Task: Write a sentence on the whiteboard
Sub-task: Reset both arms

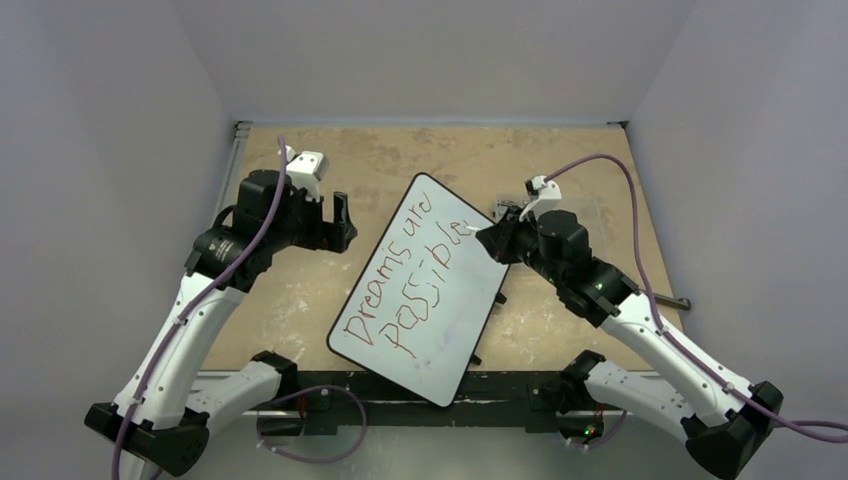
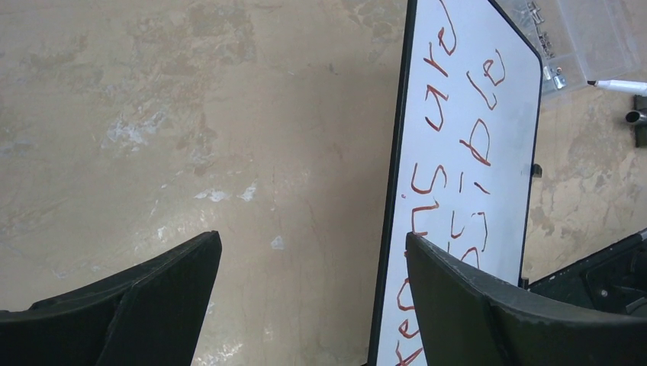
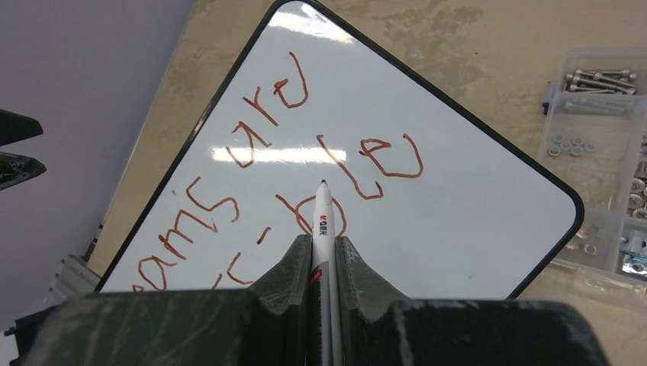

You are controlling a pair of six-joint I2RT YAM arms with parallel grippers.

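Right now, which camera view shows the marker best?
The right wrist view: the marker is clamped in the right gripper, large and sharp, its tip pointing at the whiteboard. The top external view shows only a small white sliver; the left wrist view only its tip end at the frame edge.

It looks like a robot lab: plain pale walls (image 1: 110, 80) enclose a worn table (image 1: 420, 150), two arms (image 1: 190, 320) are fixed at the bottom of the frame, and a clear screw box (image 3: 603, 114) lies at the right.
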